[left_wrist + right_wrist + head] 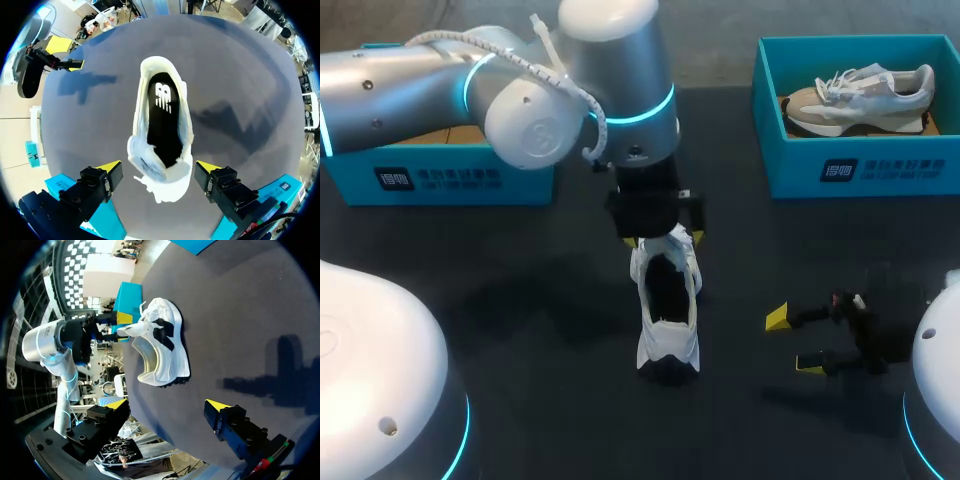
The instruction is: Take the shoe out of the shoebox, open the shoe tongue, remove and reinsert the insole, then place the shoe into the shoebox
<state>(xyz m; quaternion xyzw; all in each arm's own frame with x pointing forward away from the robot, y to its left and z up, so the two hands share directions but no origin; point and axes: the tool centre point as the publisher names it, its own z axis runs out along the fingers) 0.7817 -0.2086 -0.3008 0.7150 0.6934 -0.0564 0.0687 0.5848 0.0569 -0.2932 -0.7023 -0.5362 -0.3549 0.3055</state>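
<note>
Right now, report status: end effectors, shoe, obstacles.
Left end effector open, over white shoe. Right end effector open, apart. Shoe upright on table, insole in.

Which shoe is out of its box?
The white shoe on the table under the left gripper; the tan shoe sits inside a blue box.

Shoes: two. White shoe (667,310) on the surface, beige shoe (860,95) in a box.
Shoeboxes: two, both teal. Left shoebox (440,182), right shoebox (865,172).
Insoles in sight: one, black insole (162,120) inside the white shoe.
Tools: two. Left tool (664,240), right tool (793,342).
</note>
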